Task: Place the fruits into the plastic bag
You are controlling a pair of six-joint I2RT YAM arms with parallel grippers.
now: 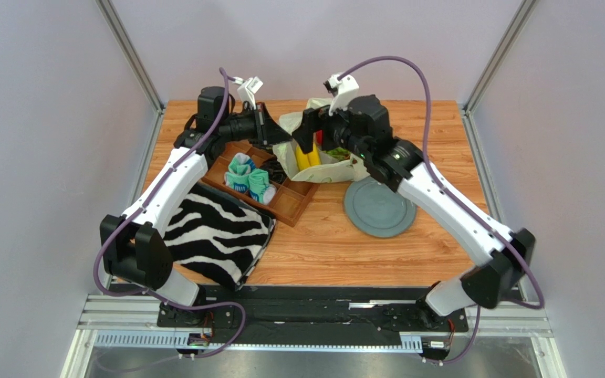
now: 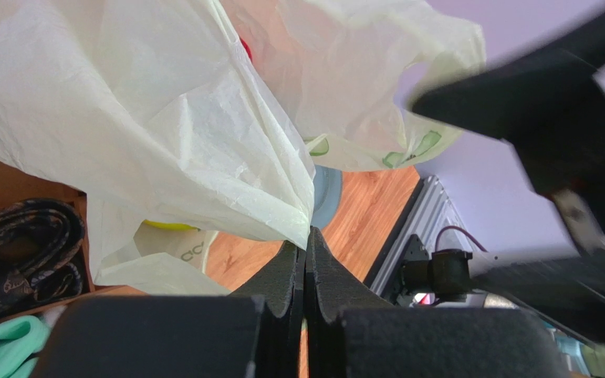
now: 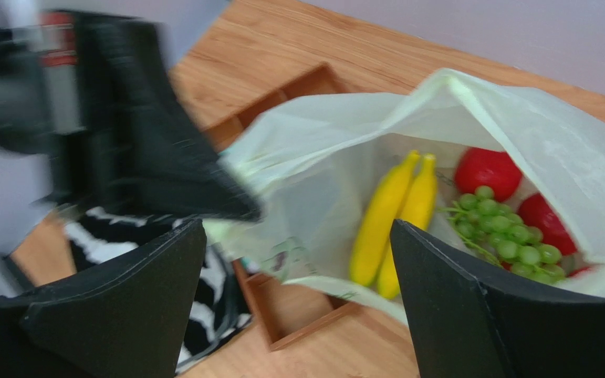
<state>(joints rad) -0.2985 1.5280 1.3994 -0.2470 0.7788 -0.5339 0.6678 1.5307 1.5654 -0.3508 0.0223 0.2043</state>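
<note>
- At the far middle of the table (image 1: pixel 325 252), the plastic bag (image 1: pixel 336 170) sits with its mouth held open, between the wooden tray (image 1: pixel 294 202) and the grey plate (image 1: pixel 379 209).
- Inside it, seen from the right wrist, lie two yellow bananas (image 3: pixel 396 216), a green grape bunch (image 3: pixel 509 238) and red fruits (image 3: pixel 487 172), all low against the bag's far wall.
- The left gripper (image 2: pixel 307 238) has its fingers pressed together on the bag's left rim, pulling the thin film up into a taut peak.
- The right gripper (image 3: pixel 296 236) hangs just before the mouth, jaws spread wide, nothing between them.
- Both arms reach forward and bend inward, wrists almost meeting over the bag, so the room around the opening is tight.
- Teal-and-white socks (image 1: pixel 249 181) fill part of the tray under the left forearm; a zebra cloth (image 1: pixel 211 230) lies against the tray's near edge.
- The near right of the table, in front of the plate, is bare wood.
</note>
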